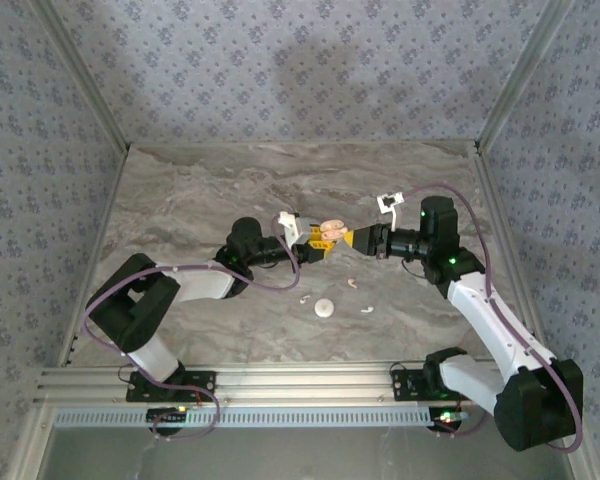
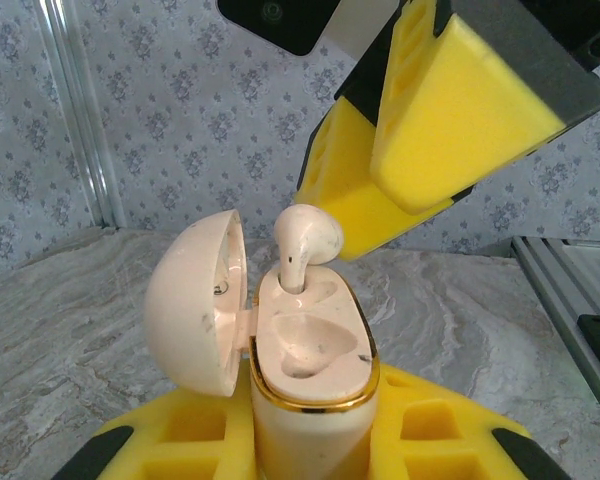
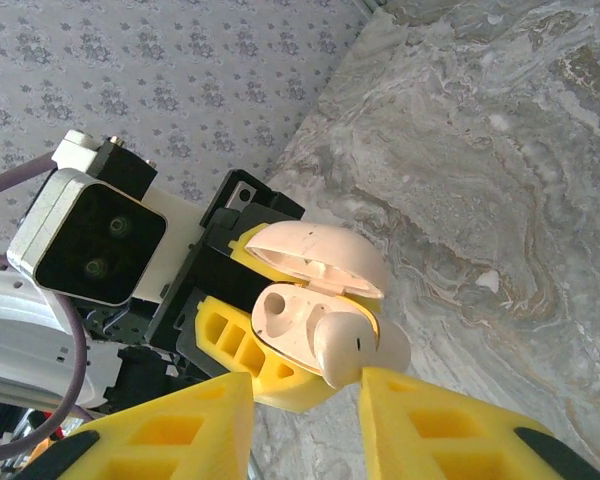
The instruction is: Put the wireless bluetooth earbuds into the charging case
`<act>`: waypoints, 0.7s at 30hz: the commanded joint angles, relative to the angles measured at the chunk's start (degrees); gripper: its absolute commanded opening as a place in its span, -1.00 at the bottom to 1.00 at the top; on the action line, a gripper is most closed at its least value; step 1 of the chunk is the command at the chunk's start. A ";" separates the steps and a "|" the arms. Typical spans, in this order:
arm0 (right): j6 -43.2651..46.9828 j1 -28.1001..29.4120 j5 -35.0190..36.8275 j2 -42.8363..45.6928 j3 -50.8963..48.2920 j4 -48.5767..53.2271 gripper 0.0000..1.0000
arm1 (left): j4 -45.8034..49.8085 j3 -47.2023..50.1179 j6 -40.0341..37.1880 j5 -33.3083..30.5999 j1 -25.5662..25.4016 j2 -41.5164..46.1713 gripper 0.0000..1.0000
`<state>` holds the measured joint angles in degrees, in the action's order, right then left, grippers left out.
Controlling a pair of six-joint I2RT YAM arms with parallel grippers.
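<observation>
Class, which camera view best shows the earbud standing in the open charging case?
Left wrist: the earbud is large, stem in the charging case. Right wrist shows its head by the right end effector; top external, a speck.

One charging case [image 1: 327, 232] and one earbud [image 2: 305, 240] counted at centre
Nearer on the table [image 1: 180, 220], three small curved white pieces [image 1: 352, 282] and one round white disc [image 1: 324, 308] are counted; one left arm [image 1: 195, 285] and one right arm [image 1: 480, 300] are seen, two in all.
</observation>
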<state>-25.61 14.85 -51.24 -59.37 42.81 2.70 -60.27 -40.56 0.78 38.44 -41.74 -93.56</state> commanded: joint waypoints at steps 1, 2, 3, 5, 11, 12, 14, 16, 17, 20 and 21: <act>0.83 1.39 -2.55 -0.04 2.11 -0.28 -0.34 | -2.34 -1.35 0.85 0.23 -0.16 0.26 -0.65; 0.87 1.55 -2.67 -0.01 2.10 -0.26 -0.35 | -2.40 -1.38 0.84 0.17 -0.11 0.25 -0.65; 0.83 1.75 -2.63 -0.01 2.10 -0.24 -0.37 | -2.32 -1.37 0.86 0.17 -0.14 0.24 -0.65; 0.94 1.91 -2.72 0.04 2.13 -0.24 -0.40 | -2.31 -1.37 0.82 0.15 -0.18 0.29 -0.65; 1.13 2.37 -2.55 0.22 2.37 0.02 -0.43 | -2.13 -1.44 0.87 0.06 -0.15 0.13 -0.65; 1.25 2.38 -2.44 0.22 2.30 -0.01 -0.43 | -2.13 -1.46 0.88 0.13 -0.17 0.07 -0.66; 1.19 2.51 -1.94 0.07 2.44 -0.02 -0.43 | -2.13 -1.41 0.89 0.23 -0.14 0.13 -0.65; 1.28 2.44 -1.60 -0.06 2.55 -0.14 -0.43 | -2.05 -1.46 0.78 0.39 -0.15 0.19 -0.65; 1.27 2.44 -1.45 -0.17 2.63 -0.23 -0.43 | -1.95 -1.46 0.69 0.43 -0.14 0.21 -0.65; 1.19 2.55 -1.40 -0.69 3.00 -0.78 -0.43 | -1.60 -1.41 0.54 0.51 -0.11 0.30 -0.65; 1.22 2.64 -1.32 -0.81 3.11 -0.82 -0.43 | -1.56 -1.54 0.45 0.64 -0.12 0.29 -0.65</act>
<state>-25.45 16.93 -51.51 -59.83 43.46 2.83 -60.27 -40.58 1.17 37.82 -41.58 -93.56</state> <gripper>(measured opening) 0.286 0.223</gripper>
